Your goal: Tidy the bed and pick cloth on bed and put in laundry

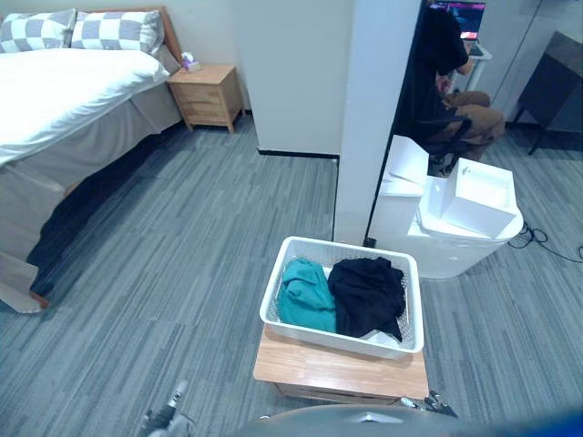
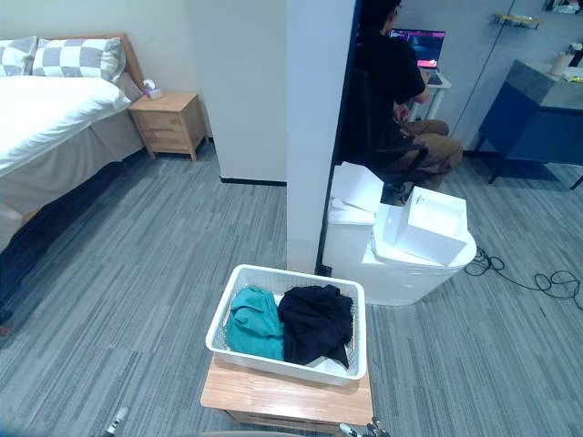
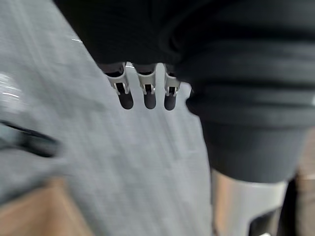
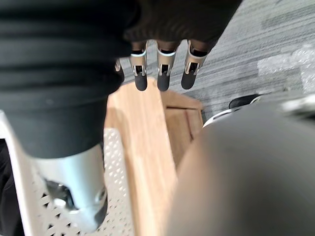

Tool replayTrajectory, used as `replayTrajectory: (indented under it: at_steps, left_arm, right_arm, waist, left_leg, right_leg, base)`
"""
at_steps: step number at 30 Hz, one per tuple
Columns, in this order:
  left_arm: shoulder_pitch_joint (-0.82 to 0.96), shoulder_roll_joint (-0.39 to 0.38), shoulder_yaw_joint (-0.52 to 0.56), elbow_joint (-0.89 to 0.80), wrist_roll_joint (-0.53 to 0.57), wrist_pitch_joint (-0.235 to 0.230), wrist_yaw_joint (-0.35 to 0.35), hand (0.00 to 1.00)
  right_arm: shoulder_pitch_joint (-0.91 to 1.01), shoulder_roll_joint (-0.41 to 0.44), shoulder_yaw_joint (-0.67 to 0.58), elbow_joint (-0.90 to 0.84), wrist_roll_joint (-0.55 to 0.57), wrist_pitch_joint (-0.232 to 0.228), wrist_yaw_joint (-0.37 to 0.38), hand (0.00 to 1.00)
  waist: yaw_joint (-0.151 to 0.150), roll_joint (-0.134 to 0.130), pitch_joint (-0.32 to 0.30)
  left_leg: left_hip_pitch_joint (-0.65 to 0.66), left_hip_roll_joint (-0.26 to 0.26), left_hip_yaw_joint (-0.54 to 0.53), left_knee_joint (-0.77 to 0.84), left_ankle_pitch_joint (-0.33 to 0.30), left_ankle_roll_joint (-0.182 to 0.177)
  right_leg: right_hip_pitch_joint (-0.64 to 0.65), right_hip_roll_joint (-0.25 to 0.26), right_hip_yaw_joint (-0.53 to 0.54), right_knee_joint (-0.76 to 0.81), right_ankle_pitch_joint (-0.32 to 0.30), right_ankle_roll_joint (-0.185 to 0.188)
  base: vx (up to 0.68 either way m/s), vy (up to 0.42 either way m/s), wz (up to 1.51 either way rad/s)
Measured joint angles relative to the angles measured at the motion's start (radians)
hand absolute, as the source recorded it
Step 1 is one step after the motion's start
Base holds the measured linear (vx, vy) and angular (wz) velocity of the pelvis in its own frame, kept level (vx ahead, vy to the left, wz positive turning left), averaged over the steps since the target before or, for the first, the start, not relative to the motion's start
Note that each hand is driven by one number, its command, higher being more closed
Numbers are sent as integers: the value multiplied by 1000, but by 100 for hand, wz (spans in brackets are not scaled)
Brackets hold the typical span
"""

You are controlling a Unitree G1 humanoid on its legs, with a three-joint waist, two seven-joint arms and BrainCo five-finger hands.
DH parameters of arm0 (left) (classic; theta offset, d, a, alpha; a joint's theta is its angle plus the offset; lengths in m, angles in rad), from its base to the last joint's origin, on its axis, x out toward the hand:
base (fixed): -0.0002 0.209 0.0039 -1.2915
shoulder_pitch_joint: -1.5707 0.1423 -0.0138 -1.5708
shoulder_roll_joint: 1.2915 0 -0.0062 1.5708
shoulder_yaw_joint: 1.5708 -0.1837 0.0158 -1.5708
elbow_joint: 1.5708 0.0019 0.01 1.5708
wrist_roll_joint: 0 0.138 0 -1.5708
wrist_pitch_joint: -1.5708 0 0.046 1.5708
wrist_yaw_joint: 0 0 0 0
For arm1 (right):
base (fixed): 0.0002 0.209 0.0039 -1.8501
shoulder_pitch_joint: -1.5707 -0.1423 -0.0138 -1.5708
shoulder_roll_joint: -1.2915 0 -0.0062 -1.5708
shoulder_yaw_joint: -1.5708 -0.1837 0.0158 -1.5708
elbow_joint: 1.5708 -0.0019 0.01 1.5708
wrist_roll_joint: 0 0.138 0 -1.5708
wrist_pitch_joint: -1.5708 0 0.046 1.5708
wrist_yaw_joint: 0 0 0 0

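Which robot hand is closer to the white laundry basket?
Right. The right hand hangs just beside the basket, at its near right corner; the left hand hangs over the floor, farther off to its left.

The laundry basket (image 1: 319, 333) is showing smooth white perforated plastic, faintly glossy. Inside it, the teal cloth (image 1: 305, 296) and the black cloth (image 1: 367, 296) are lying as soft, matt, crumpled fabric. The tabletop (image 1: 337, 371) beneath is showing pale, smooth wood. The floor (image 1: 182, 273) is looking like matt grey streaked carpet. The bed (image 1: 64, 91) is wearing smooth white cloth, and the nightstand (image 1: 208, 94) is showing light wood.
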Motion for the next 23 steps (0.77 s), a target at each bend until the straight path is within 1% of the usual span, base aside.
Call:
replayTrajectory:
  at_steps: [2,3,6,7,9,10,11,12,14,15,16,20,23]
  left_arm:
    - [3,-38,8,44,120,-6,-19,0]
    - [3,-44,8,52,137,-10,-28,0]
    - [-4,-70,1,77,242,-11,-54,0]
    - [-6,-75,0,76,317,-18,-56,0]
    - [-10,-69,-27,76,449,-26,-58,0]
    - [-15,-65,-37,76,530,-34,-54,0]
    - [-27,-49,-83,80,582,-38,-38,0]
    - [-30,-42,-103,83,582,-37,-31,0]
    - [-45,-26,-134,105,580,-19,-10,0]
    - [-51,-14,-170,107,581,0,2,0]
    - [-53,-9,-185,107,583,3,9,0]
    - [-69,7,-230,118,631,34,10,0]
    - [-74,21,-264,130,630,49,9,0]
  right_arm:
    - [-21,1,0,10,-31,0,3,0]
    - [-25,1,0,13,-31,0,4,0]
    - [-35,2,2,17,-30,7,6,0]
    - [-36,3,3,17,-22,14,6,0]
    - [-46,2,3,17,-13,19,5,0]
    - [-47,2,2,16,-12,23,5,0]
    - [-49,2,2,16,-11,26,5,0]
    - [-54,2,2,16,-11,27,5,0]
    - [-57,3,1,16,-11,31,4,0]
    - [-62,6,0,18,-11,34,1,0]
    - [-63,9,0,19,-11,35,0,0]
    - [-78,26,-6,33,10,35,-3,0]
    - [-95,41,-10,54,14,37,-4,0]
  waist:
    - [7,-1,0]
    - [9,-1,0]
    - [15,-3,2]
    - [17,-9,2]
    - [17,-9,2]
    - [16,-14,-2]
    - [15,-13,-4]
    - [16,-13,-4]
    - [15,-13,-5]
    - [15,-13,-5]
    - [15,-13,-5]
    - [15,-14,-10]
    - [14,-16,-13]
  left_leg:
    - [1,-1,-2,0,-1,-1]
    - [2,-2,-4,0,-1,-1]
    - [16,-7,-11,-1,-7,-4]
    - [15,-10,-16,-1,-8,-5]
    - [13,-12,-21,-1,-10,-7]
    - [13,-13,-21,-1,-10,-7]
    - [13,-15,-21,-1,-11,-8]
    - [13,-15,-21,-1,-11,-9]
    - [13,-15,-21,-1,-14,-11]
    - [13,-14,-22,-1,-15,-13]
    - [13,-14,-22,-1,-15,-13]
    - [14,-11,-22,-1,-18,-18]
    - [13,0,-20,-1,-18,-19]
  right_leg:
    - [4,-5,-6,-1,-1,1]
    - [7,-5,-8,-2,-1,1]
    - [29,-5,-19,-5,-8,4]
    - [30,-6,-24,-4,-12,4]
    - [30,-7,-27,0,-17,4]
    - [30,-8,-27,3,-20,3]
    - [29,-8,-27,5,-23,3]
    - [29,-7,-27,5,-23,3]
    - [28,-5,-27,5,-23,3]
    - [27,-4,-27,5,-23,3]
    - [27,-4,-26,5,-23,3]
    - [24,1,-26,16,-23,1]
    - [12,10,-25,35,-17,-7]
  base:
    - [13,6,3]
    - [28,6,10]
    - [22,-10,11]
    - [25,-13,13]
    - [29,-8,9]
    - [34,-2,1]
    - [37,-3,-2]
    - [49,-9,-3]
    - [47,-15,-3]
    - [50,-18,-2]
    - [61,-21,-2]
    - [47,-18,1]
    - [24,-16,-1]
